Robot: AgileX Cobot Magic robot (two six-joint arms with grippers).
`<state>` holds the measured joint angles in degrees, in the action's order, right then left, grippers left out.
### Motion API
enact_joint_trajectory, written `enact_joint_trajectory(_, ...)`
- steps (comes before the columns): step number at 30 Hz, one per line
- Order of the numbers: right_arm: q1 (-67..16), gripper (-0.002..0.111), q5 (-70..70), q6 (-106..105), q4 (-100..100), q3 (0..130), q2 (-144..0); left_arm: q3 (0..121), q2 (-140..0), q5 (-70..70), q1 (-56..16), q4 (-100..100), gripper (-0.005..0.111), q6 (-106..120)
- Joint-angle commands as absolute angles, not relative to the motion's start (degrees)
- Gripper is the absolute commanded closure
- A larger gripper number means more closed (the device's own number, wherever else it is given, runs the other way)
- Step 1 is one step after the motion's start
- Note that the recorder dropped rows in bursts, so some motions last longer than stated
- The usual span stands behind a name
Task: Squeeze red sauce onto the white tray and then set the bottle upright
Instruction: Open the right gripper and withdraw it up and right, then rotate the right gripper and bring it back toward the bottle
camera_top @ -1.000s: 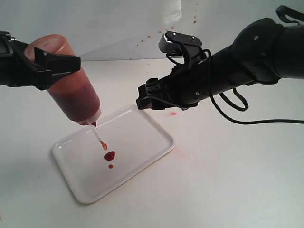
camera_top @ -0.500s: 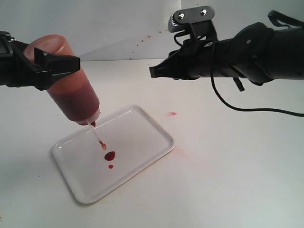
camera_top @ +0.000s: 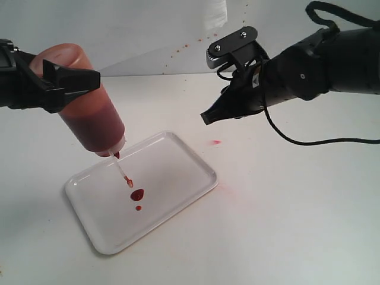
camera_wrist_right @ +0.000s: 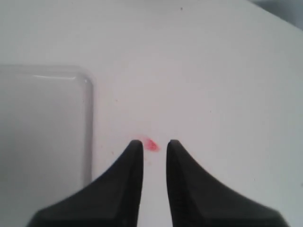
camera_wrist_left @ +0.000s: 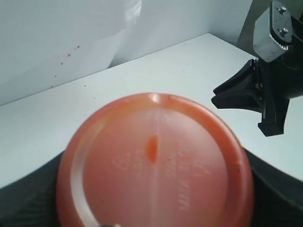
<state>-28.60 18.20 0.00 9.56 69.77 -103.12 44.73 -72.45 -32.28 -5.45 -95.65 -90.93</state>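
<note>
My left gripper (camera_top: 80,80) is shut on the bottle (camera_top: 95,113), which hangs tilted with its nozzle (camera_top: 124,175) pointing down over the white tray (camera_top: 178,169). The left wrist view shows the bottle's round orange base (camera_wrist_left: 151,165), with the table, back wall and right gripper beyond it. On the tray, just below the nozzle tip, lies a blob of red sauce (camera_top: 137,194) with a tinier drop (camera_top: 138,208) beside it. My right gripper (camera_top: 206,117) hovers above the table beyond the tray's far corner, empty. A narrow gap shows between its fingers (camera_wrist_right: 154,144).
A pinkish smear (camera_top: 216,142) stains the table right of the tray and shows between my right fingertips as the smear (camera_wrist_right: 151,145). The tray's corner (camera_wrist_right: 42,118) is beside it. Small red spatters dot the back wall (camera_top: 184,47). A black cable (camera_top: 309,141) trails from the right arm.
The right arm lifted away from the tray's far edge, swung up, then tipped down again further right. The bottle, left gripper and sauce have not moved.
</note>
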Motion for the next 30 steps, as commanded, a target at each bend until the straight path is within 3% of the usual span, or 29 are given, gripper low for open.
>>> enact_joint_trajectory(1, -29.9, 0.091, 7.3, -0.6, 10.1, 67.6, -100.0, 45.6, -71.4, -32.5, -5.9, -93.5, 0.107, -91.2)
enact_joint_trajectory(11, -32.1, 0.089, -35.6, 0.7, 9.4, 47.3, -96.1, 45.6, -71.4, -32.5, -5.9, -93.7, 0.107, -91.2)
enact_joint_trajectory(18, -32.1, 0.054, -59.7, 23.6, 9.4, 37.6, -96.2, 45.6, -71.4, -32.5, -5.9, -93.7, 0.107, -91.2)
enact_joint_trajectory(24, -32.1, 0.042, -56.9, 62.2, 15.9, 35.8, -96.4, 45.6, -71.4, -32.5, -5.9, -93.6, 0.107, -91.2)
enact_joint_trajectory(30, -32.1, 0.023, -58.2, 93.8, 27.9, 35.8, -96.5, 45.6, -71.4, -32.5, -5.9, -93.5, 0.107, -90.1)
